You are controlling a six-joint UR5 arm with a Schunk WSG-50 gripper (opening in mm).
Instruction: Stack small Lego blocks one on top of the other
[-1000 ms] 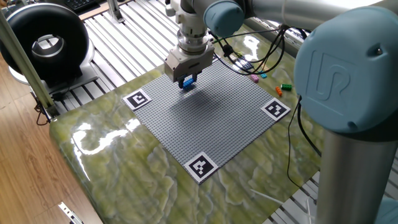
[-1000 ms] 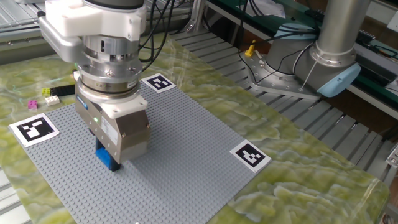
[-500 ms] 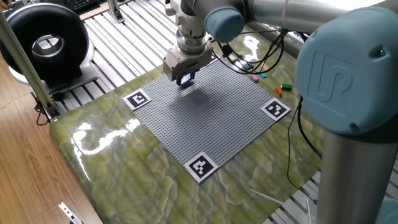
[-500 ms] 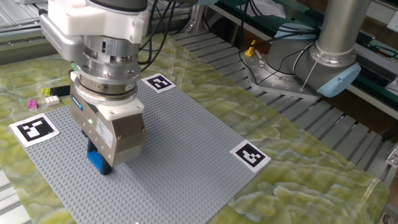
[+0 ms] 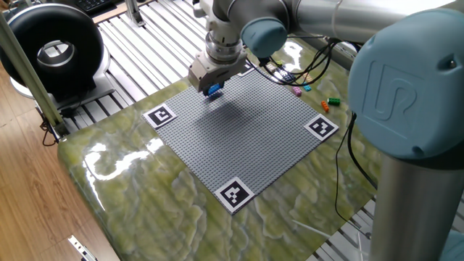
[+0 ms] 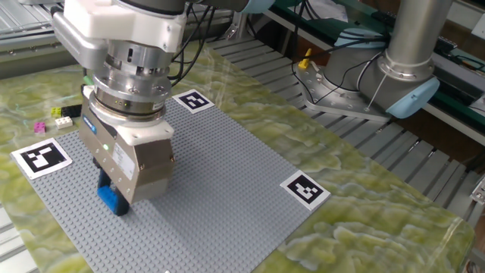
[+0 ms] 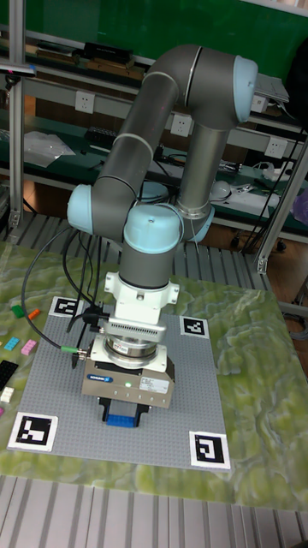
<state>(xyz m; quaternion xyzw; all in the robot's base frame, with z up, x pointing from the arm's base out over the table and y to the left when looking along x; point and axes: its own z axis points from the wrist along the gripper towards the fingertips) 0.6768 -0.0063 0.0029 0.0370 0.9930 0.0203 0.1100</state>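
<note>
One fixed view: gripper [image 5: 212,90] clamped on blue block [image 5: 214,90], low over baseplate [image 5: 246,134]; 4 marker tags. Other fixed view: blue block at gripper tip, touching/just above studs; keep it square w/ studs, press straight down. Tall view: 1 blue block held, approx. 7 loose blocks [image 7: 22,344] on tabletop.

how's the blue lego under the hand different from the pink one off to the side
The blue Lego block sits between the fingers of the hand, over the grey baseplate; the pink Lego block lies free on the green table, off the baseplate. The blue one looks larger. Both are small plastic bricks.
</note>
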